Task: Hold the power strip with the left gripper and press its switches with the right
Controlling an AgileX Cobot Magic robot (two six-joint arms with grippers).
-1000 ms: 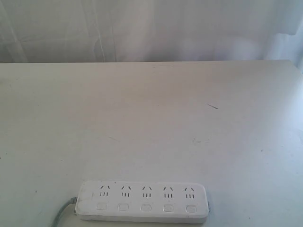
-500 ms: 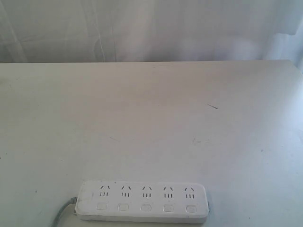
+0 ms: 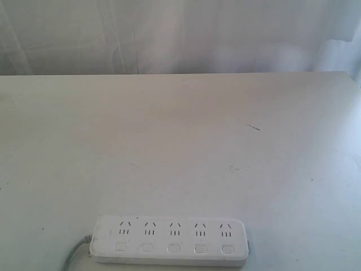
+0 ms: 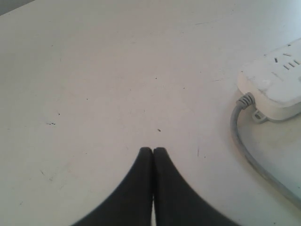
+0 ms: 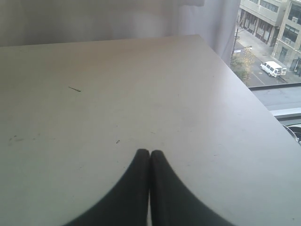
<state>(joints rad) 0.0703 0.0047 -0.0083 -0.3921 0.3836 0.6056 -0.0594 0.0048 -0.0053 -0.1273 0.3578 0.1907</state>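
Note:
The white power strip (image 3: 169,240) lies flat near the table's front edge in the exterior view, its row of switches (image 3: 174,247) under the sockets and a grey cord (image 3: 70,258) leaving its left end. The left wrist view shows that corded end of the power strip (image 4: 275,84) and the cord (image 4: 244,146). My left gripper (image 4: 153,149) is shut with nothing in it, over bare table apart from the strip. My right gripper (image 5: 149,152) is also shut and holds nothing, above bare tabletop. Neither arm shows in the exterior view.
A pale table (image 3: 180,141) with a white curtain (image 3: 180,34) behind it. In the right wrist view the table's side edge (image 5: 244,89) runs along a window with a street and a white van (image 5: 273,68) below.

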